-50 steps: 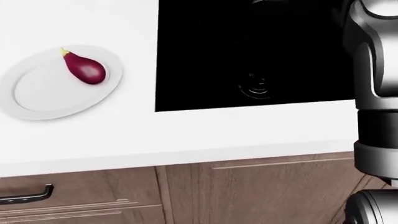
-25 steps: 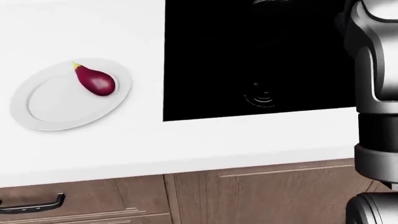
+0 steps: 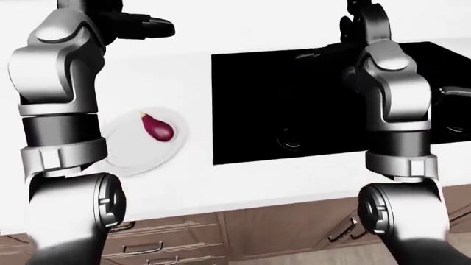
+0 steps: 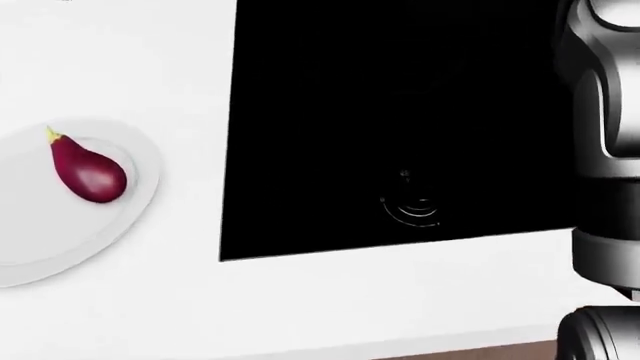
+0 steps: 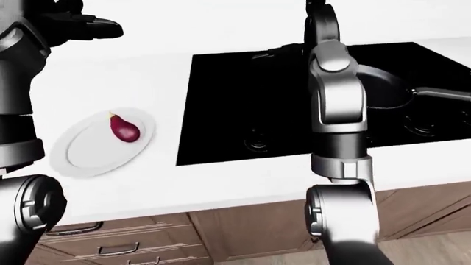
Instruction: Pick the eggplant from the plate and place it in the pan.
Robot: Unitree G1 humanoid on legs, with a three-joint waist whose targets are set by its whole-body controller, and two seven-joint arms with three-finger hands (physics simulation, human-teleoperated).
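Observation:
A purple eggplant [image 4: 88, 174] lies on a white plate [image 4: 40, 240] on the white counter, at the left of the head view. It also shows in the right-eye view [image 5: 124, 128]. A dark pan [image 5: 384, 88] with a long handle stands on the black cooktop [image 4: 400, 112], partly hidden behind my right arm. My left hand [image 3: 151, 26] is raised high above the counter, up and left of the plate, fingers stretched out and empty. My right hand [image 5: 321, 11] is raised over the cooktop's top edge, and its fingers are cut off by the frame.
The counter edge [image 5: 221, 193] runs across the lower part of the eye views, with wooden drawers and handles [image 5: 121, 248] below. My right forearm [image 4: 605, 112] fills the right edge of the head view.
The whole head view has shifted: plate and eggplant slid left and down, and the drawers dropped out of view. The camera moved. The eggplant still lies on the plate.

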